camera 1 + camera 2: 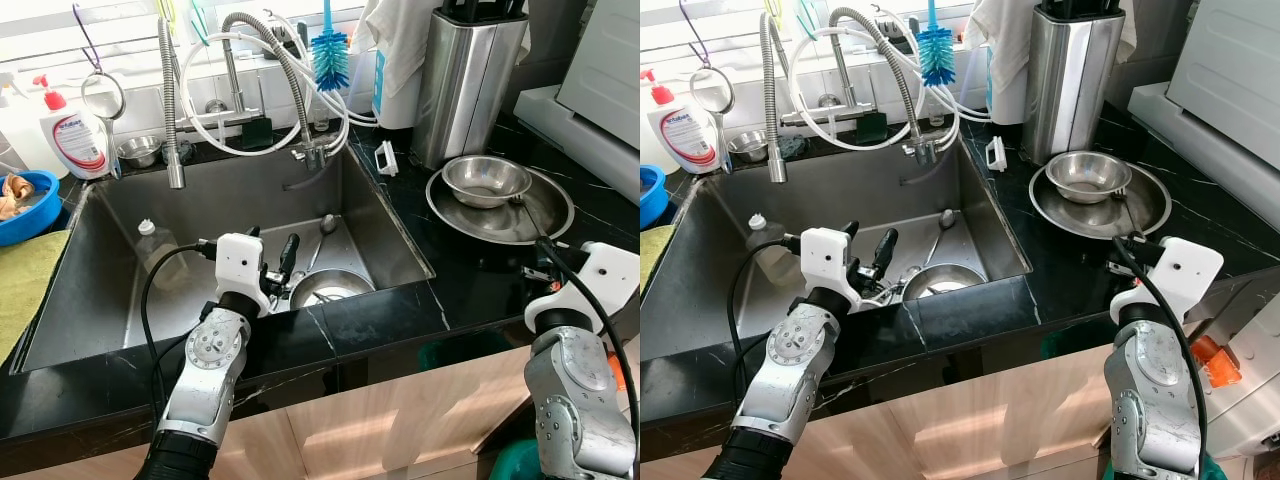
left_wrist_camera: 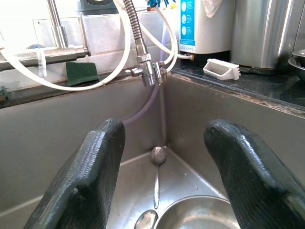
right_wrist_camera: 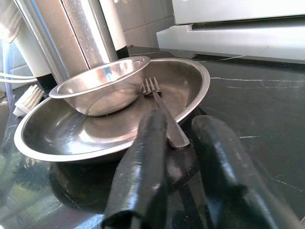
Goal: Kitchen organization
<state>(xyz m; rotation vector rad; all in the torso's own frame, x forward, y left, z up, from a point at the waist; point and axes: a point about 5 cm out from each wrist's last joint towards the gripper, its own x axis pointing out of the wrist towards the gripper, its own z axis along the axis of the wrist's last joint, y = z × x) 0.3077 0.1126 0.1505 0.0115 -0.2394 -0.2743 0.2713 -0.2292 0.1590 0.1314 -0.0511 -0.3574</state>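
My left gripper (image 1: 275,250) hangs open inside the steel sink (image 1: 120,290), just above a steel bowl (image 1: 325,288) on the sink floor. A spoon (image 1: 322,235) lies beyond it, seen past the wide-apart fingers (image 2: 95,167). On the counter to the right, a small steel bowl (image 1: 485,178) and a fork (image 3: 155,93) rest in a wide steel plate (image 1: 548,205). The fork's handle pokes over the plate's near rim. My right gripper (image 3: 178,126) is at that rim, its fingers (image 3: 143,162) open at the handle's end.
A clear plastic bottle (image 1: 155,250) lies in the sink's left half. Spring faucet hoses (image 1: 290,90) hang over the back. A steel knife block (image 1: 465,80), soap bottle (image 1: 75,135), blue bowl (image 1: 25,205), green cloth (image 1: 25,280) and white appliance (image 1: 590,90) border the counter.
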